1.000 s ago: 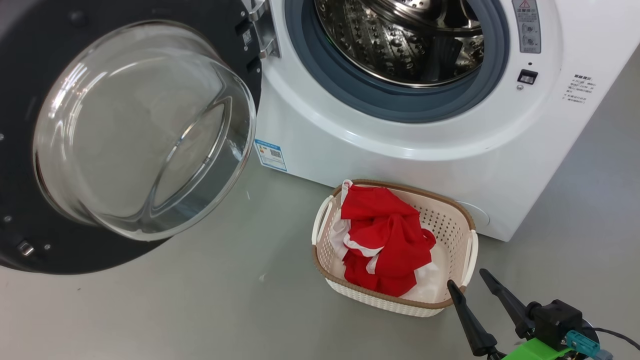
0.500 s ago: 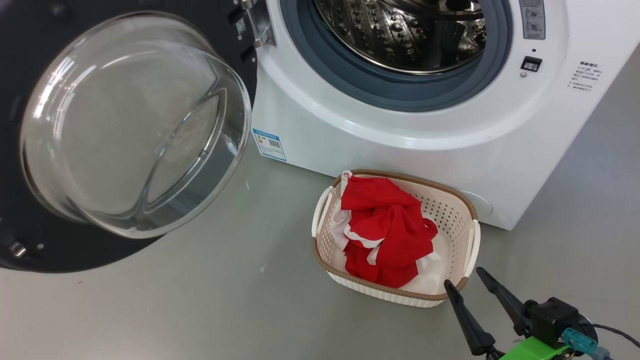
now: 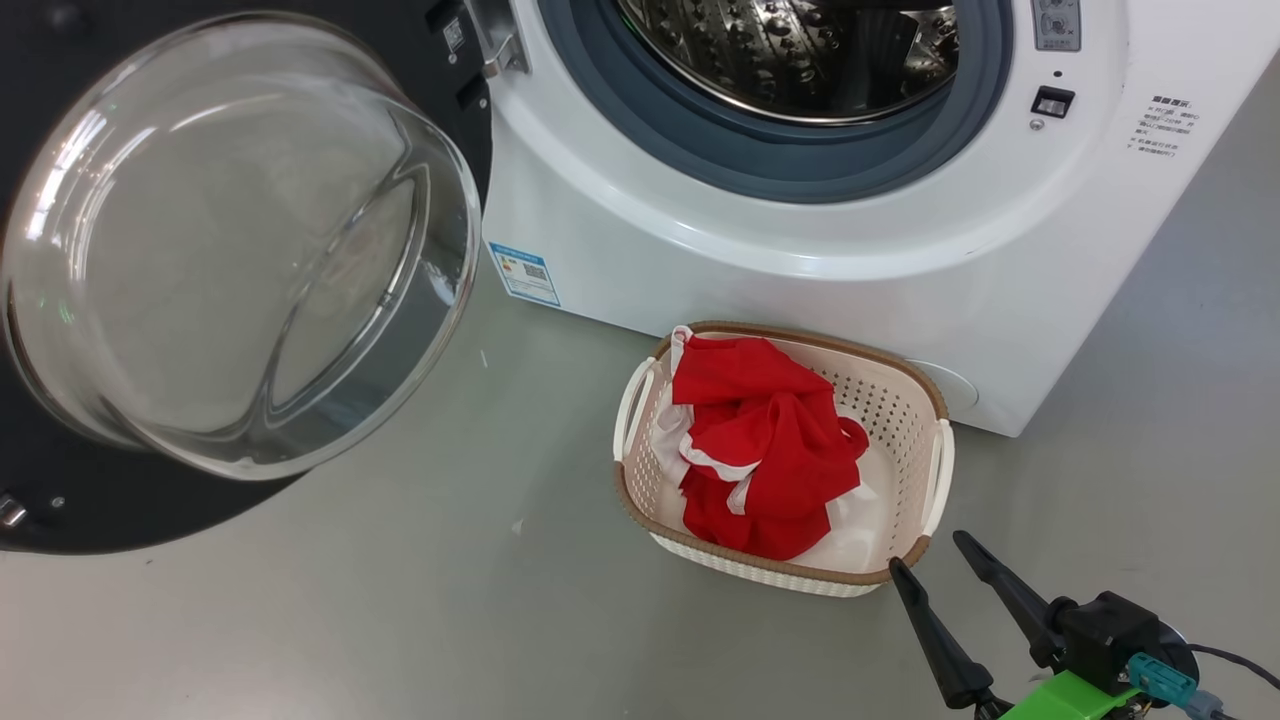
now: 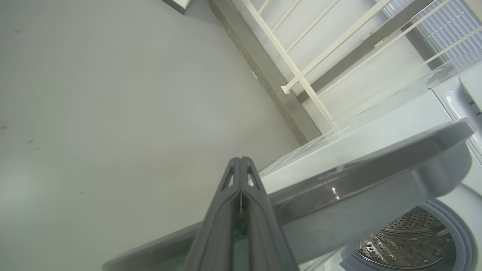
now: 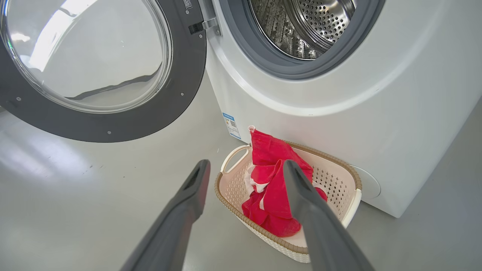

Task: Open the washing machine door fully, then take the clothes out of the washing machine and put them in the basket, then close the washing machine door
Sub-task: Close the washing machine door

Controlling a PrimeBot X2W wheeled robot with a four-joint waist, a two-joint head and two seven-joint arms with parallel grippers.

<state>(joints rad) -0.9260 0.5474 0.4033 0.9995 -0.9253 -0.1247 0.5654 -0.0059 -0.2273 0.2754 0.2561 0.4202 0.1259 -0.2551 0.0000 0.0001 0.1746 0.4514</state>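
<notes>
Far left: the washing machine door (image 3: 240, 250) stands swung wide open, glass bowl bulging outward. The left pincer (image 4: 240, 162) is pressed together, its fingers crossing the door's rim in the left wrist view; contact cannot be told. Centre: the washing machine (image 3: 800, 260) shows its steel drum (image 3: 800, 50), and the basket (image 3: 893, 400) sits on the floor (image 3: 400, 600) just before the machine's front with the clothes (image 3: 765, 450) bundled inside. Near right: the right pincer (image 3: 928, 552) is spread, gripping nothing, its tips just beside the basket's near right corner.
</notes>
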